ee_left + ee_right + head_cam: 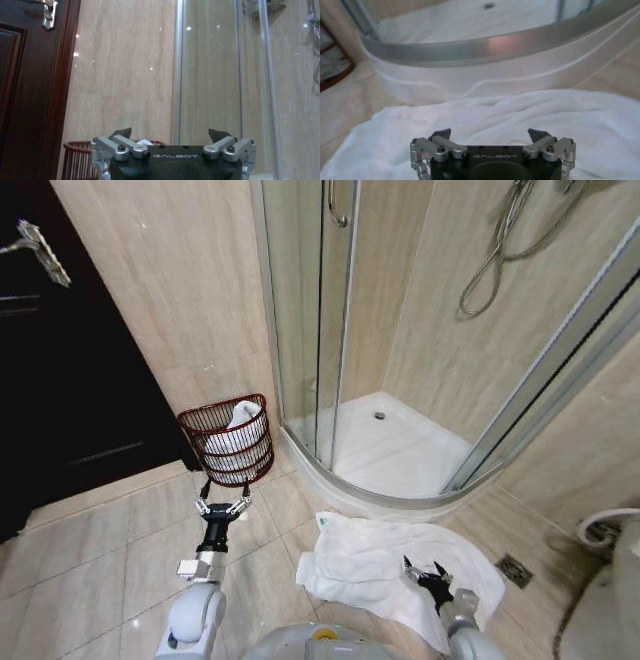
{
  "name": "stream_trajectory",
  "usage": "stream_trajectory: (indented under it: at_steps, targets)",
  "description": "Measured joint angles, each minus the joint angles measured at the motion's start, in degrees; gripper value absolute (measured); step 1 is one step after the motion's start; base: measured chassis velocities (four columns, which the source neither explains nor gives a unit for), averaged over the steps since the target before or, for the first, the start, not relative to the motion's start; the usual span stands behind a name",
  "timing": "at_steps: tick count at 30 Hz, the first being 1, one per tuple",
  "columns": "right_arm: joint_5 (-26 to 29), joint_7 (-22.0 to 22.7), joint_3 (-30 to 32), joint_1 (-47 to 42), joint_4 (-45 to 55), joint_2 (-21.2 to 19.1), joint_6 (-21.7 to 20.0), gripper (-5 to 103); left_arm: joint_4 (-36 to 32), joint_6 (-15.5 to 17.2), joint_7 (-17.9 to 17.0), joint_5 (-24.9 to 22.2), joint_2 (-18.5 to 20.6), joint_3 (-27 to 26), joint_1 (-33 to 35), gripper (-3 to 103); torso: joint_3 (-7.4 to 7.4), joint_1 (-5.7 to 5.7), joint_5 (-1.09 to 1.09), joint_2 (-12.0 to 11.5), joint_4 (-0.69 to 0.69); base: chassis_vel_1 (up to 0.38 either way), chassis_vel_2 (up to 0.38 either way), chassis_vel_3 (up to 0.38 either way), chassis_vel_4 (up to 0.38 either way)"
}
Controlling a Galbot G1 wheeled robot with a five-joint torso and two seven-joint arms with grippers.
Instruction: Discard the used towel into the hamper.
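Observation:
A large white towel (375, 555) lies crumpled on the tiled floor in front of the shower; in the right wrist view the towel (520, 112) spreads just beyond the fingers. My right gripper (424, 571) hovers low over it, open (490, 133), with nothing between the jaws. The hamper (226, 442), a round reddish-brown wire basket, stands against the wall between door and shower, with white cloth (241, 418) inside. My left gripper (222, 505) hangs open just in front of the hamper, empty (170, 133); the hamper (79, 157) rim shows behind it.
The curved shower tray (395, 448) with its glass doors (305, 310) rises right behind the towel; its raised rim (495, 45) is close. A dark wooden door (60, 380) is on the left. A floor drain (516, 570) and a white fixture (610, 600) sit at the right.

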Motion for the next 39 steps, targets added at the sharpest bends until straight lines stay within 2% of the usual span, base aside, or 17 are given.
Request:
stream_trajectory:
  at_steps: [1, 3, 4, 6, 9, 12, 13, 16, 20, 33, 39]
  targets:
    - [0.0, 0.0, 0.0, 0.0, 0.0, 0.0, 0.0, 100, 0.0, 0.0, 0.0, 0.0, 0.0, 0.0, 0.0, 100, 0.0, 0.0, 0.0, 0.0, 0.0, 0.0, 0.0, 0.0, 0.0]
    - [-0.2, -2.3, 0.0, 1.8, 0.0, -0.3, -6.3, 100, 0.0, -0.2, 0.0, -0.1, -0.1, -0.1, 0.0, 100, 0.02, 0.0, 0.0, 0.0, -0.01, 0.0, 0.0, 0.0, 0.0]
    - [-0.2, -2.3, 0.0, 1.8, 0.0, -0.3, -6.3, 100, 0.0, -0.2, 0.0, -0.1, -0.1, -0.1, 0.0, 100, 0.02, 0.0, 0.0, 0.0, -0.01, 0.0, 0.0, 0.0, 0.0]
    - [-0.5, -2.4, -0.3, 4.7, -1.5, -0.7, -12.3, 100, -0.1, -0.5, -0.2, -0.4, 0.0, -0.4, 0.2, 100, 0.03, 0.0, -0.01, 0.0, 0.0, 0.0, 0.0, 0.0, 0.0]
    - [-0.6, -1.7, -1.1, 7.0, -3.1, -1.1, -14.3, 100, -0.2, -0.7, -0.2, -0.9, 0.2, -0.6, 0.3, 100, 0.04, 0.0, 0.01, 0.0, 0.01, 0.0, 0.0, 0.0, 0.0]
    - [-0.9, 2.1, -2.9, 10.9, -6.1, -0.9, -17.4, 100, 0.1, -1.2, -0.3, -1.4, 0.4, -0.9, 0.1, 100, 0.05, 0.0, 0.01, 0.1, 0.0, 0.0, 0.0, 0.0, 0.0]
    - [-0.9, 2.1, -2.9, 10.9, -6.1, -0.9, -17.4, 100, 0.1, -1.2, -0.3, -1.4, 0.4, -0.9, 0.1, 100, 0.05, 0.0, 0.01, 0.1, 0.0, 0.0, 0.0, 0.0, 0.0]
    - [-1.1, 7.1, -4.8, 14.5, -9.3, -0.4, -18.8, 100, 0.5, -1.4, -0.3, -1.8, 0.4, -1.0, -0.1, 100, 0.06, 0.0, 0.01, 0.1, 0.0, 0.0, 0.0, 0.0, 0.0]
    - [-1.2, 9.2, -5.8, 18.0, -12.5, 0.1, -20.8, 100, 0.6, -1.4, -0.3, -2.0, 0.3, -1.0, -0.6, 100, 0.07, 0.0, -0.01, 0.1, 0.0, 0.0, 0.0, 0.0, 0.0]
    - [-1.4, 10.8, -5.7, 23.1, -21.0, 1.2, -20.8, 100, 0.4, -1.0, -0.3, -2.5, 0.4, -1.4, -0.8, 100, 0.08, 0.0, 0.0, 0.1, 0.0, 0.0, 0.0, 0.0, 0.0]
    - [-1.2, 11.9, -5.3, 24.0, -24.3, 1.6, -18.2, 100, 0.1, -0.9, -0.3, -2.4, 0.3, -1.4, -0.8, 100, 0.09, 0.0, 0.0, 0.1, 0.0, 0.0, 0.0, 0.0, 0.0]
